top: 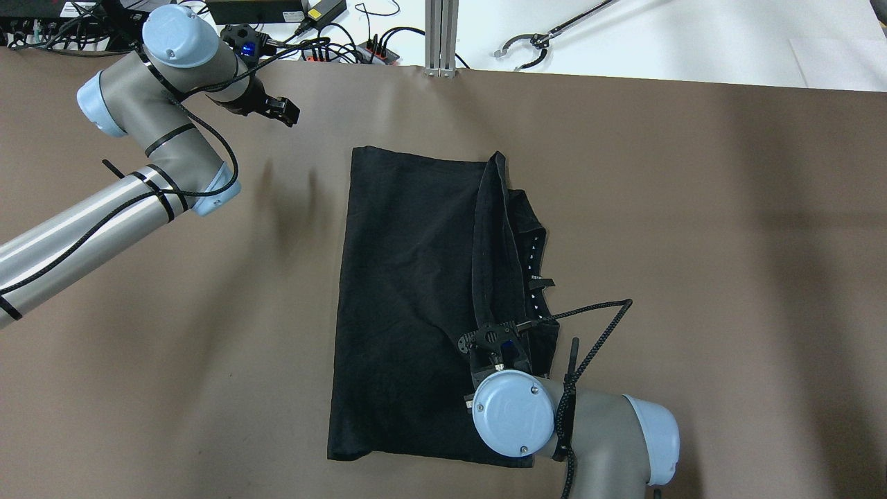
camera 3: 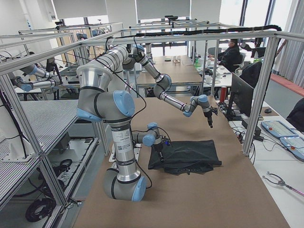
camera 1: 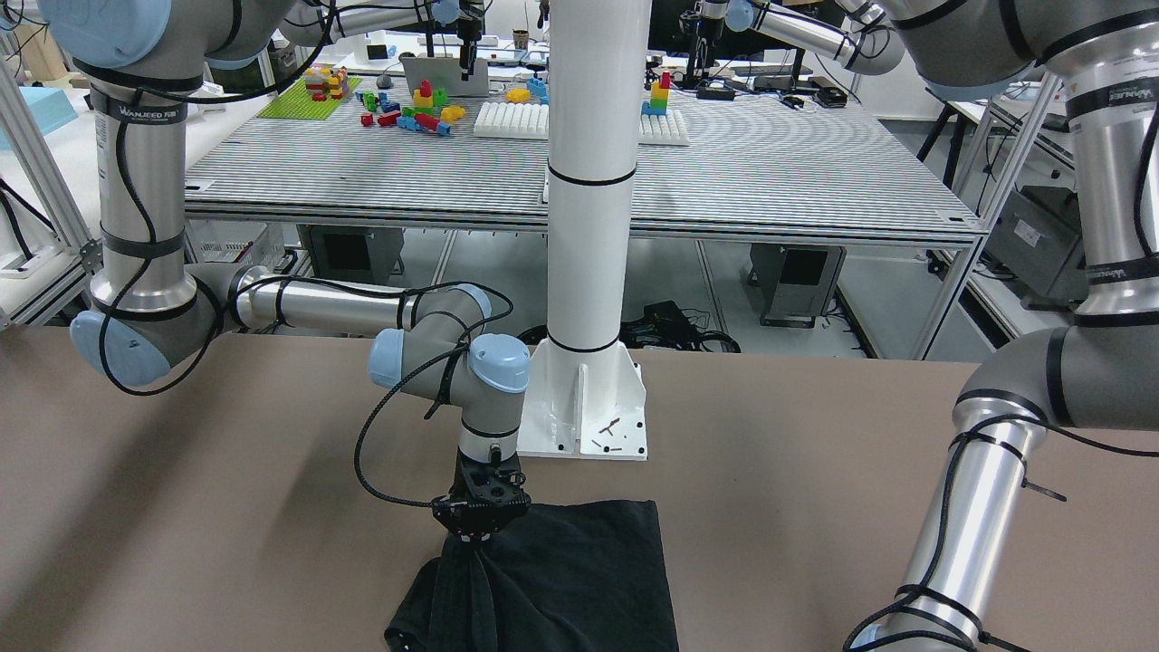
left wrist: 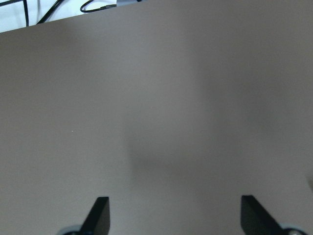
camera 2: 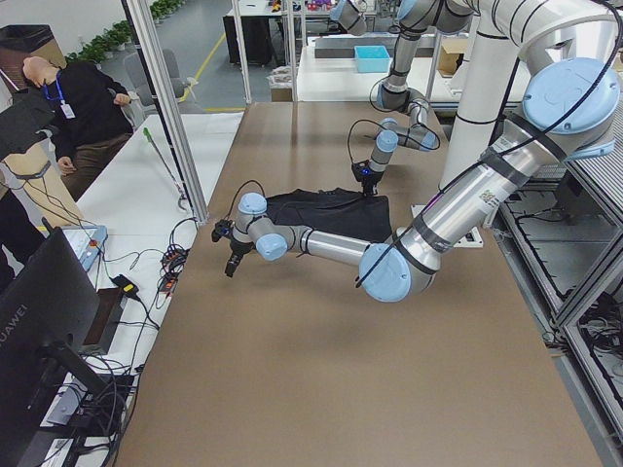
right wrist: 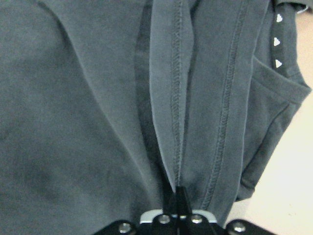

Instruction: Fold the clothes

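Note:
The clothes (top: 402, 291) are one black fabric piece spread on the brown table (top: 693, 242), with its right side bunched into a raised ridge (top: 488, 229). My right gripper (top: 493, 344) points down at the near end of that ridge, shut on a stitched hem of the clothes (right wrist: 171, 98); the closed fingertips (right wrist: 178, 193) pinch the fold. The front view shows the same grip (camera 1: 471, 534) lifting the fabric (camera 1: 579, 580) slightly. My left gripper (top: 287, 114) hovers open over bare table at the far left, away from the fabric, its fingers (left wrist: 100, 210) wide apart with nothing between them.
The white pillar's base (camera 1: 589, 407) is bolted to the table just behind the cloth. Cables and a power strip (top: 332, 52) lie past the far table edge, beside an aluminium post (top: 441, 34). A person (camera 2: 68, 107) sits beyond the table's far side.

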